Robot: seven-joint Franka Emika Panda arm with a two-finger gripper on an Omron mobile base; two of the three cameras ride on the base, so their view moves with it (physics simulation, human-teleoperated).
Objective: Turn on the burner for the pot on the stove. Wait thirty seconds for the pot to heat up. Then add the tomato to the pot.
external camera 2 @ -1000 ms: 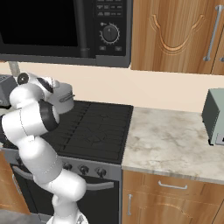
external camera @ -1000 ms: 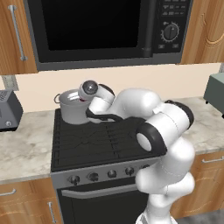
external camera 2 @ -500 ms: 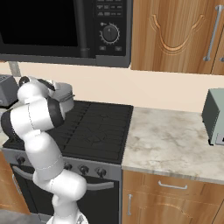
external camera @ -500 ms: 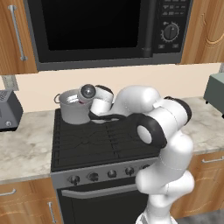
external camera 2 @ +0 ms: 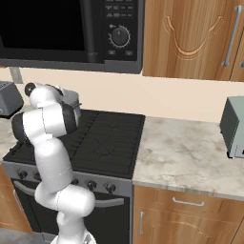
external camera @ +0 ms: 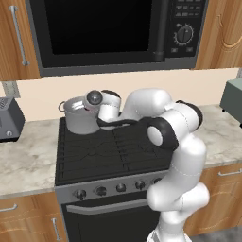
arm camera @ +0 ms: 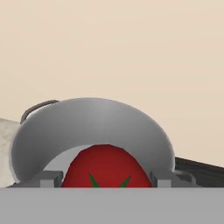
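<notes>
The grey metal pot (external camera: 77, 116) stands on the back left burner of the black stove (external camera: 106, 152). My gripper (arm camera: 107, 179) hovers at the pot's right rim, shut on the red tomato (arm camera: 105, 167). In the hand view the tomato sits between the two fingertips (arm camera: 50, 178), with the pot's (arm camera: 89, 127) open inside just beyond it. In the right base view my arm covers most of the pot (external camera 2: 72, 98). A row of black knobs (external camera: 100, 190) lines the stove's front strip.
A black microwave (external camera: 108, 28) hangs low over the stove. One grey toaster (external camera: 9, 120) sits on the left counter and another (external camera 2: 233, 126) on the marble counter (external camera 2: 190, 157) to the right. The beige wall is close behind the pot.
My hand has barely moved, still holding the tomato at the pot's rim. The pot has not moved.
</notes>
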